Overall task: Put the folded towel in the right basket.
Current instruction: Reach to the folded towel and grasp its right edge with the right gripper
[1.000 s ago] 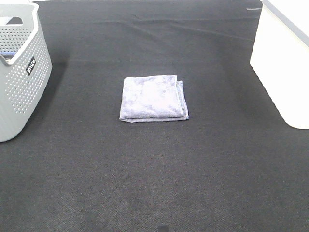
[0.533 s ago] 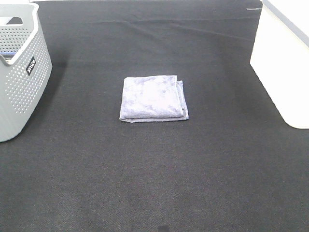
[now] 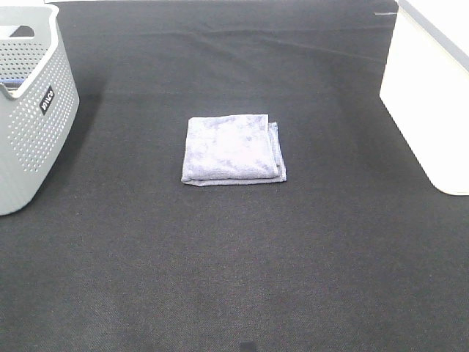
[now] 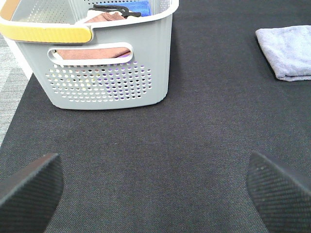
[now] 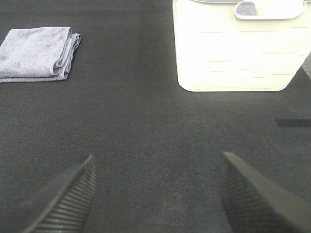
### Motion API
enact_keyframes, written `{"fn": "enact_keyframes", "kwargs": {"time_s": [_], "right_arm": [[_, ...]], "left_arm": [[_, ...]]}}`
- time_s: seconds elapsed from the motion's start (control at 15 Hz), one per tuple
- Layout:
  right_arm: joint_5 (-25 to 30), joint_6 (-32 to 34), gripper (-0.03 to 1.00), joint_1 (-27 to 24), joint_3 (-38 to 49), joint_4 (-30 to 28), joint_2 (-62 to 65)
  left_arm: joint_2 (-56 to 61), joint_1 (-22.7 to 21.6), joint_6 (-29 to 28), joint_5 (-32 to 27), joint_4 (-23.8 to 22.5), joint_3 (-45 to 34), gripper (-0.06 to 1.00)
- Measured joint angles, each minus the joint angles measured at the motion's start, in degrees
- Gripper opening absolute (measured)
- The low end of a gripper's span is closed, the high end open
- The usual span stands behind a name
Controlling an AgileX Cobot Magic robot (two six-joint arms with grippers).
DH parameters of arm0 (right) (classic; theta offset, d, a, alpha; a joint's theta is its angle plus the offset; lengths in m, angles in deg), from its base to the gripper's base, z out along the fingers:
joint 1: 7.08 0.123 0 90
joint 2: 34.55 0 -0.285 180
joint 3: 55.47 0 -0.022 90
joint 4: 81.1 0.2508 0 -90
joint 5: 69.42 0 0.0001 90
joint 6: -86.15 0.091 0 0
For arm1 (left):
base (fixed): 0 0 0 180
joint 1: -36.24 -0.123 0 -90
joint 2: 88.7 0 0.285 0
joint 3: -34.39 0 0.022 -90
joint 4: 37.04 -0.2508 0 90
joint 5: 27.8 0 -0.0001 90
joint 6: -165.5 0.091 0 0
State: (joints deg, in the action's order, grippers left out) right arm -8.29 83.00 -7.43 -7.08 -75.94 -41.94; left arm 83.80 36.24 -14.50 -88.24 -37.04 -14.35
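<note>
Centrally, a folded lavender-grey terry towel (image 3: 233,149) lies flat on the black woven mat (image 3: 234,279), roughly mid-table in the ext. high view and well apart from both baskets. Its stacked fold edges face the right & near sides of that view.

L side: grey perforated plastic basket (image 3: 33,139) w/ a small black label (image 3: 47,100) on its wall. The L wrist view shows a yellow strip (image 4: 48,33) along its rim, a reddish-brown cloth (image 4: 92,52) inside & a blue cloth (image 4: 138,7) deeper in.

R side: white smooth-walled plastic basket (image 3: 429,103), partly cut off by the frame edge. Its contents cannot be told. The towel is outside the white basket, not touching it.

Left gripper (image 4: 155,189): dark textured fingers (image 4: 31,187) spread wide, released, over bare mat. It is near the grey basket, w/ the towel farther off.

Right gripper (image 5: 156,194): ribbed fingers (image 5: 65,194) likewise spread wide, released, over bare mat. From its cam. the towel & the white basket lie ahead to either side, and it touches neither.
</note>
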Motion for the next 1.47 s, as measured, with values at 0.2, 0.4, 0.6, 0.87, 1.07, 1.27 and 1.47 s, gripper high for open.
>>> {"fn": "enact_keyframes", "kwargs": {"time_s": [0.2,0.4,0.6,0.87,1.07,1.27,1.47], "right_arm": [[0.0,0.0,0.68,0.0,0.0,0.0,0.0],[0.0,0.0,0.68,0.0,0.0,0.0,0.0],[0.0,0.0,0.68,0.0,0.0,0.0,0.0],[0.0,0.0,0.68,0.0,0.0,0.0,0.0],[0.0,0.0,0.68,0.0,0.0,0.0,0.0],[0.0,0.0,0.68,0.0,0.0,0.0,0.0],[0.0,0.0,0.68,0.0,0.0,0.0,0.0]], "left_arm": [[0.0,0.0,0.0,0.0,0.0,0.0,0.97],[0.0,0.0,0.0,0.0,0.0,0.0,0.97],[0.0,0.0,0.0,0.0,0.0,0.0,0.97],[0.0,0.0,0.0,0.0,0.0,0.0,0.97],[0.0,0.0,0.0,0.0,0.0,0.0,0.97],[0.0,0.0,0.0,0.0,0.0,0.0,0.97],[0.0,0.0,0.0,0.0,0.0,0.0,0.97]]}}
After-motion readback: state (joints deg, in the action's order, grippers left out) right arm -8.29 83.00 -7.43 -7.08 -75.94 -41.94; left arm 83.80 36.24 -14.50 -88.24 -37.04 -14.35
